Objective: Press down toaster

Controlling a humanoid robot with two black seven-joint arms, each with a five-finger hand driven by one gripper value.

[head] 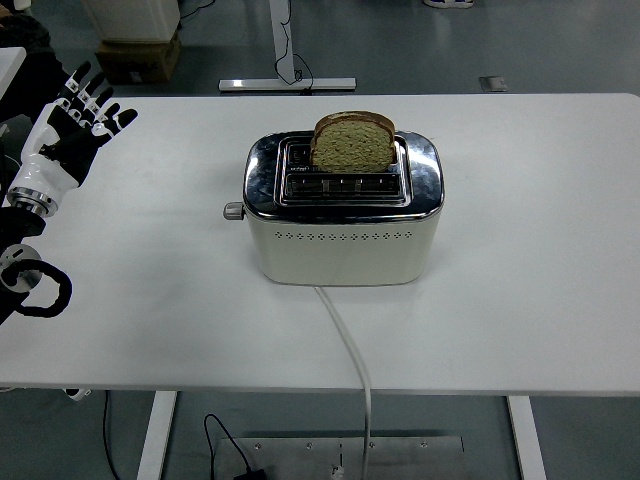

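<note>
A cream toaster (343,235) with a chrome top stands in the middle of the white table (540,250). A slice of brown bread (353,142) stands upright in its far slot, sticking well out. The toaster's small grey lever (233,211) juts from its left end, up near the top. My left hand (82,108) is at the table's far left edge, fingers spread and empty, well left of the lever. My right arm is out of view.
A white power cord (346,340) runs from the toaster's front over the table's near edge. A cardboard box (140,55) and a stand's base (288,84) are on the floor beyond the table.
</note>
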